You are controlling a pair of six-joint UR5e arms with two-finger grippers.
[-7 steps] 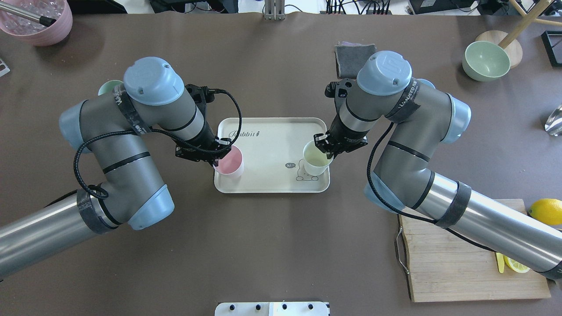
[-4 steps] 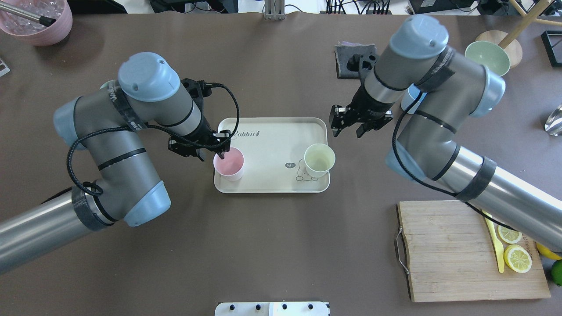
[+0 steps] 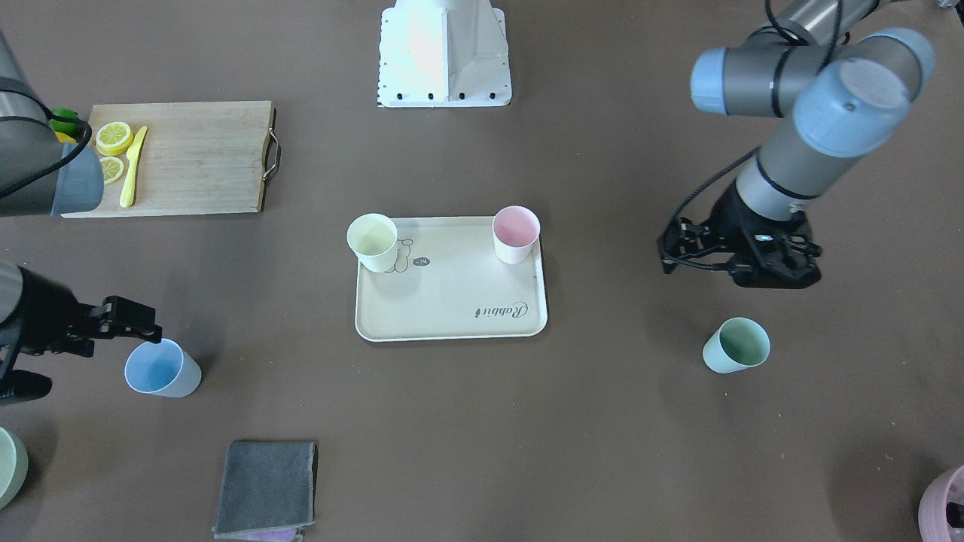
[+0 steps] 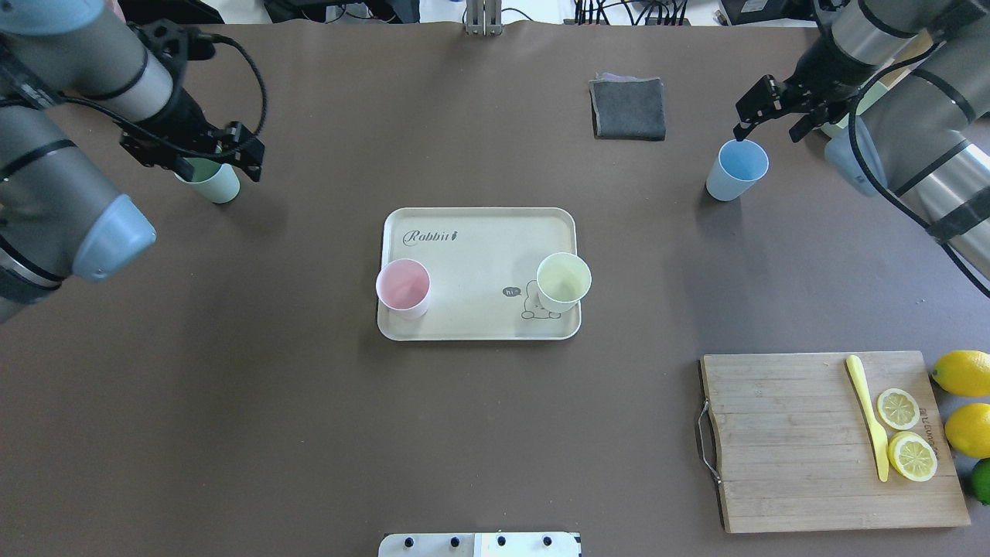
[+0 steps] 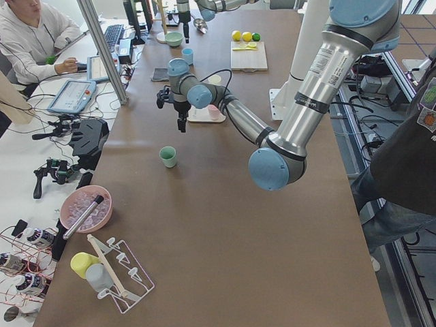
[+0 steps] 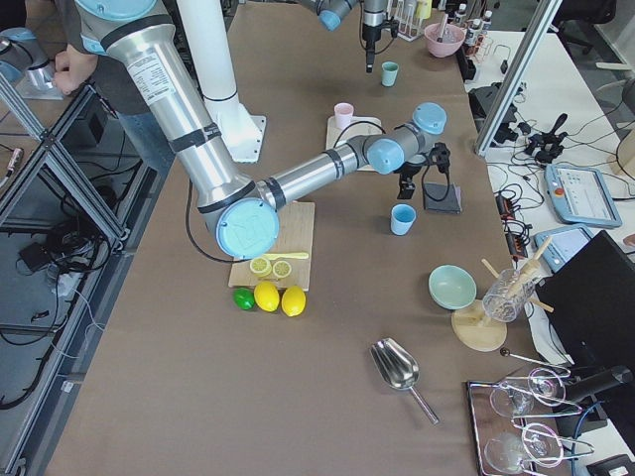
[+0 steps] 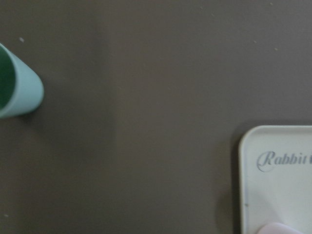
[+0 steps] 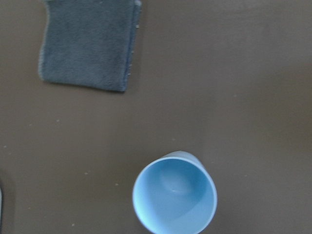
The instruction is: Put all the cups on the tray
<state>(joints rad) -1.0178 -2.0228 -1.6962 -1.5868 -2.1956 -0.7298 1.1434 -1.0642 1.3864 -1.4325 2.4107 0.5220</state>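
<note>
Both arms are far out to the table's sides, so each carry to the tray [image 4: 479, 240] is long, and a fast swing could slop a loosely gripped cup off. The tray itself sits mid-table, and only its far half, by the script, is free. The pink cup [image 4: 403, 287] and yellow cup [image 4: 563, 281] stand upright in its two near corners, so a low or careless incoming cup could clip one or catch the raised rim and tip. Two cups are not yet on it. The blue cup [image 4: 737, 169] stands on the table on the robot's right, and the mint cup [image 3: 736, 345] on the left; both are upright, light and tapered. The right gripper [image 4: 769, 128] is spread wide and empty, raised just beyond the blue cup. Its wrist view shows the cup low in frame, not centred, so coming straight down could land a finger on the rim and knock it over. The left gripper [image 4: 218, 162] is also wide and empty. The mint cup sits at the very edge of its wrist view, so the offset is bigger, with a likely shove or miss.
</note>
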